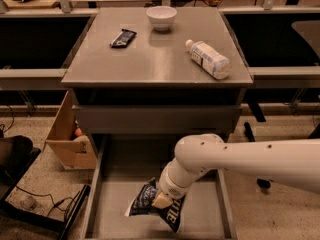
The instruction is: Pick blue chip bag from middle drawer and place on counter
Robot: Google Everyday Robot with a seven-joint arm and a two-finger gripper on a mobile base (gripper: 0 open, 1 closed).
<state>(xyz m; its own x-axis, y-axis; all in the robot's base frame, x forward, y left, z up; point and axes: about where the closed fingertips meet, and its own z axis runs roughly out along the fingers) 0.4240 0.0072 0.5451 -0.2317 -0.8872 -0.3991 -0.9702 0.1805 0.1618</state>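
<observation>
Claw (161, 200) closed on the blue chip bag's (144, 202) upper edge inside the middle drawer (210, 215); the foil hanging beneath it may slip free en route to the tabletop (155, 56) above.

lab: metal cabinet (155, 119), floor cables (45, 196) (end effector (161, 199) in middle drawer (205, 211)).

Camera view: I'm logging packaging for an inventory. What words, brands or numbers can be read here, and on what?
No text is legible.
Blue chip bag, at the gripper in the middle drawer: white lettering, too blurred to read.
Bottle lying on the counter: label print too small to read.
Bar wrapper on the counter: pale markings, unreadable.
</observation>
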